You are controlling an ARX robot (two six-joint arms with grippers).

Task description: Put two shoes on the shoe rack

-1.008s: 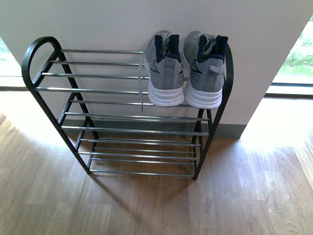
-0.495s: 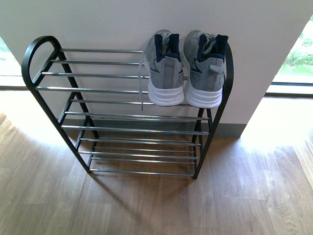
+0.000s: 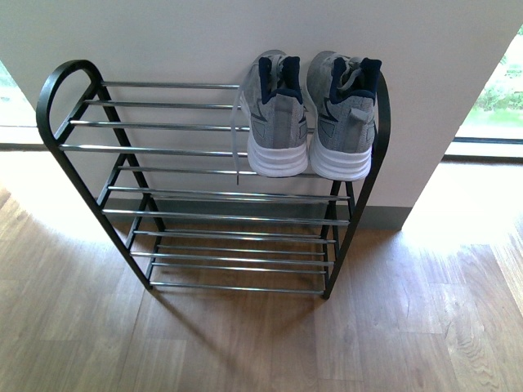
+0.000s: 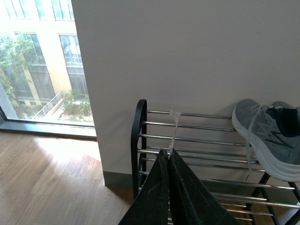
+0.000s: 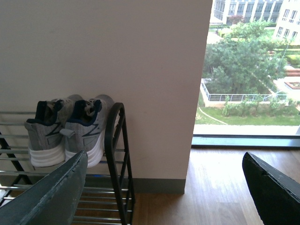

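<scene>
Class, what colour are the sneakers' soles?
White, beneath grey uppers; the sneakers show best in the front view.

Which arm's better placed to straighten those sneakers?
Probably the right: right gripper is open and faces the sneakers at the right end of the rack; left gripper is shut, facing the left end.

No legible text, brand, number on sneakers [image 3: 278,131], shoe rack [image 3: 163,150].
</scene>
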